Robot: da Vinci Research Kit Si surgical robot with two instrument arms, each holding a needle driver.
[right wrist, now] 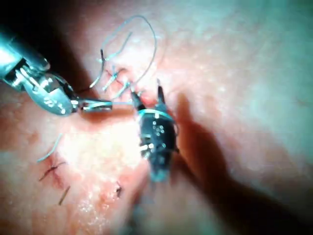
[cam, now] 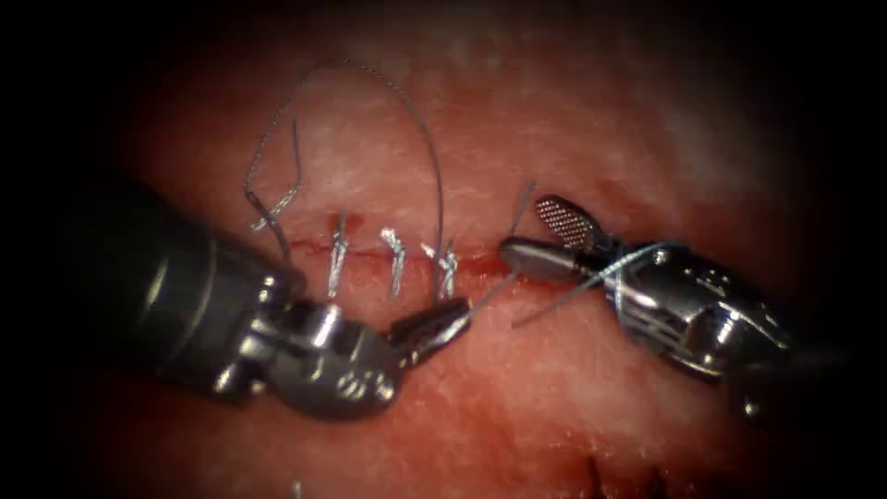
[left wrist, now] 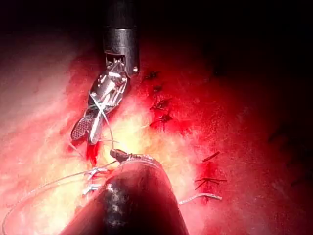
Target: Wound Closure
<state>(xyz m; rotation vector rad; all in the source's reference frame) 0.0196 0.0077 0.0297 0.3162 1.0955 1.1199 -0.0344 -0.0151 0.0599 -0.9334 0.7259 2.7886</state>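
L tool (cam: 455, 319) jaws pinch the thread (cam: 488, 294) just below the cut (cam: 370, 251) in the tissue (cam: 554, 397); R tool (cam: 536, 238) jaws spread apart, holding nothing, thread wrapped round its wrist.

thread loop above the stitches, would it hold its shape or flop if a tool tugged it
The thread probably has some spring: its loop arches over the tissue unsupported. It looks thin and light, so a tug would likely reshape it easily. The left tool, jaws shut on the thread, seems to hold a straight stretch, so it likely draws taut.
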